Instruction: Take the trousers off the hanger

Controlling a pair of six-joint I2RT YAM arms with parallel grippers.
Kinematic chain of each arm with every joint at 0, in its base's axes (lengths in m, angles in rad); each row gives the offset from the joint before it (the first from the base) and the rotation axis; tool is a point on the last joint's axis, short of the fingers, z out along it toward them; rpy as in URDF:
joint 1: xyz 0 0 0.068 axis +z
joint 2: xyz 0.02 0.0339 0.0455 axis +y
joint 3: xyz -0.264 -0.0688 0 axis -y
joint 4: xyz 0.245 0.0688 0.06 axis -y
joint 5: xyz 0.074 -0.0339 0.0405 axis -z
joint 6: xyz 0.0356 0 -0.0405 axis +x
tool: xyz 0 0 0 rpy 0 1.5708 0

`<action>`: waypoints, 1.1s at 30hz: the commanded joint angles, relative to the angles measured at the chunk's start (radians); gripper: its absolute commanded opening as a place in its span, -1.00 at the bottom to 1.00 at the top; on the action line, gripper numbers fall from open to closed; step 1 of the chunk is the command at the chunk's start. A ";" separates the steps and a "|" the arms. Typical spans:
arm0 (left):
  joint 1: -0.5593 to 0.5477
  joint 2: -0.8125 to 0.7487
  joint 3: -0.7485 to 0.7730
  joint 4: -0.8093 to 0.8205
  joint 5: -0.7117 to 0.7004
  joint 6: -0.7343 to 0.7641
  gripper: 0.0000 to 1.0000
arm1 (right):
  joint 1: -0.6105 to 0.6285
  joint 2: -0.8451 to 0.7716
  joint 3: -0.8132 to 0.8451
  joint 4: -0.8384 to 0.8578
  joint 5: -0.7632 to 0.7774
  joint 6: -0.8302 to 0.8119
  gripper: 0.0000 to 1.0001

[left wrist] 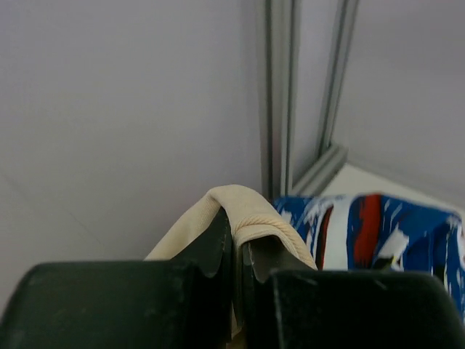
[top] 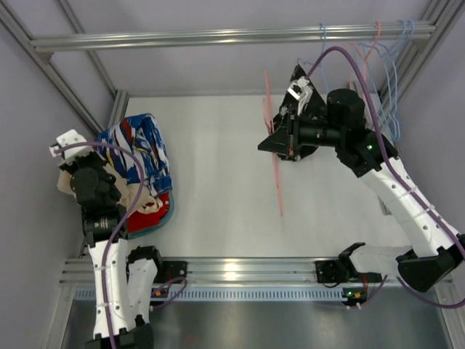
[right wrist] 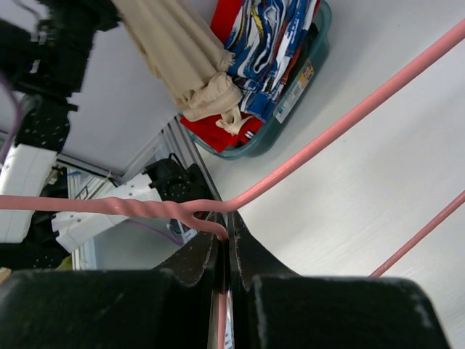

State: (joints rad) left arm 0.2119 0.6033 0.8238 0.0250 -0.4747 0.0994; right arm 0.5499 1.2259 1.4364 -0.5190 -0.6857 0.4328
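My right gripper (top: pixel 285 138) is shut on a bare pink wire hanger (top: pixel 277 169), held above the table's middle; in the right wrist view the hanger's wire (right wrist: pixel 312 153) is pinched at its twisted neck between the fingers (right wrist: pixel 196 254). My left gripper (top: pixel 67 149) is at the far left, shut on the beige trousers (left wrist: pixel 251 214), whose cloth drapes over the fingertips (left wrist: pixel 214 243) and hangs down to the basket (right wrist: pixel 189 69). The blue, white and red patterned trousers (top: pixel 142 149) lie in the teal basket (top: pixel 166 215), and show in the left wrist view (left wrist: pixel 370 233).
The basket also holds red cloth (top: pixel 149 218). Several wire hangers (top: pixel 392 80) hang from the top rail (top: pixel 232 35) at the back right. Aluminium frame posts and grey walls enclose the table (top: pixel 218 189); a rail (top: pixel 232 269) runs along the near edge.
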 commanded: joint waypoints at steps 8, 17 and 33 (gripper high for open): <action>0.006 0.321 -0.131 0.032 0.318 -0.038 -1.00 | 0.015 -0.163 0.159 -0.188 0.015 -0.212 -1.00; 0.000 0.483 0.006 -0.218 0.691 -0.096 0.53 | -0.091 -0.282 0.209 -0.331 0.087 -0.298 -1.00; -0.002 0.227 0.317 -0.614 1.031 -0.018 0.97 | -0.536 -0.508 0.180 -0.518 0.232 -0.235 -1.00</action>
State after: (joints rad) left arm 0.2146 0.8375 1.0462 -0.5121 0.3882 0.0685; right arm 0.0658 0.7002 1.6054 -1.0042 -0.5076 0.1791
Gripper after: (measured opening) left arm 0.983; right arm 0.026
